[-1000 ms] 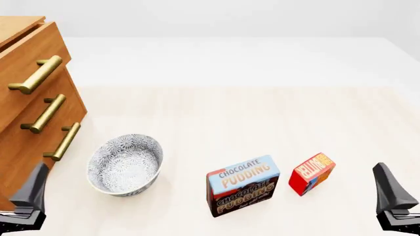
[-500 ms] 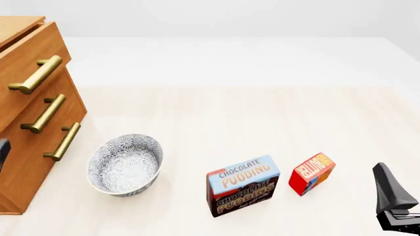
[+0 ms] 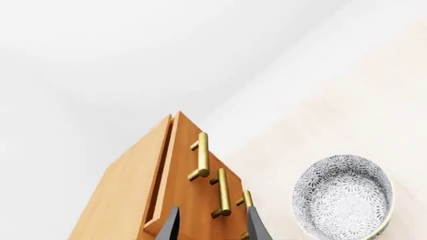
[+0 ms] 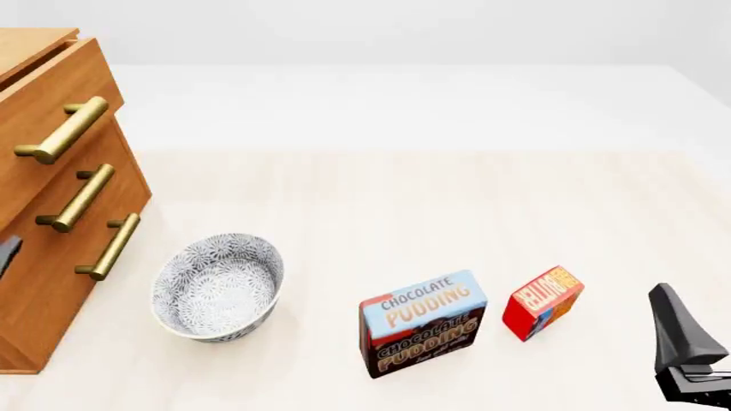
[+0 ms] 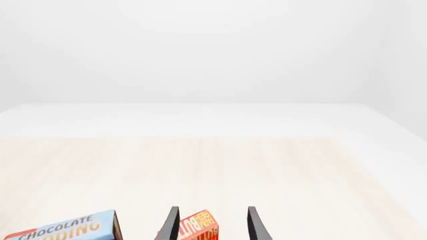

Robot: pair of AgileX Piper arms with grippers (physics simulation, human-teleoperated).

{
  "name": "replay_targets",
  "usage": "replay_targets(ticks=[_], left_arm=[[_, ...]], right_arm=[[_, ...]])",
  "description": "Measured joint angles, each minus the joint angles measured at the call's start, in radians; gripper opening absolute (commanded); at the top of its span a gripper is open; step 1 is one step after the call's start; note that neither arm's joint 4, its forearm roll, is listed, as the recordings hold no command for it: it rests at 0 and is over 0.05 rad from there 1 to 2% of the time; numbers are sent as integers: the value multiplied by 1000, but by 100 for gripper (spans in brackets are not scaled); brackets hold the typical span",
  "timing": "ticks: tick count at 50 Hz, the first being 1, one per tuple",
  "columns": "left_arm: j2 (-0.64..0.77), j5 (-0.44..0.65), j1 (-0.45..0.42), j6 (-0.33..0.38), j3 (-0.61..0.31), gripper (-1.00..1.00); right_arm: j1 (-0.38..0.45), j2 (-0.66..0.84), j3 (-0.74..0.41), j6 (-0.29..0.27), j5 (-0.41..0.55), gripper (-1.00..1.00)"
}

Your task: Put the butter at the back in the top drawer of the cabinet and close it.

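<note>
At the near right edge of the bench (image 4: 457,197), right gripper (image 5: 211,225): jaws parted, nothing between them at the tips; in the right wrist view the butter (image 4: 542,301) shows through the gap, lying beyond the fingertips. In the front view only a dark part of this arm shows, at the lower right corner, near the butter and apart from it.

Butter: small red box, standing free on the bench, just right of the Chocolate Pudding box (image 4: 422,323), a narrow gap between the two.

Left gripper (image 3: 211,225): jaws parted, holding nothing, aimed at the cabinet (image 4: 51,231); its tips frame the lower drawer fronts in the left wrist view. In the front view a dark sliver at the left edge overlaps the cabinet front.

Top drawer (image 4: 46,111): front standing slightly proud of the carcass, brass handle (image 4: 63,128) free.

Patterned bowl (image 4: 217,287): just right of the cabinet's foot, well left of the boxes.

Open bench: broad bare surface behind the bowl and boxes, reaching the far edge.
</note>
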Motion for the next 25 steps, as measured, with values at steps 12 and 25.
replay_targets(ticks=[12, 25], left_arm=[[47, -8, 21, 131, -28, 100], [118, -55, 34, 269, -53, 100]], right_arm=[[0, 0, 0, 0, 0, 100], [0, 0, 0, 0, 0, 100]])
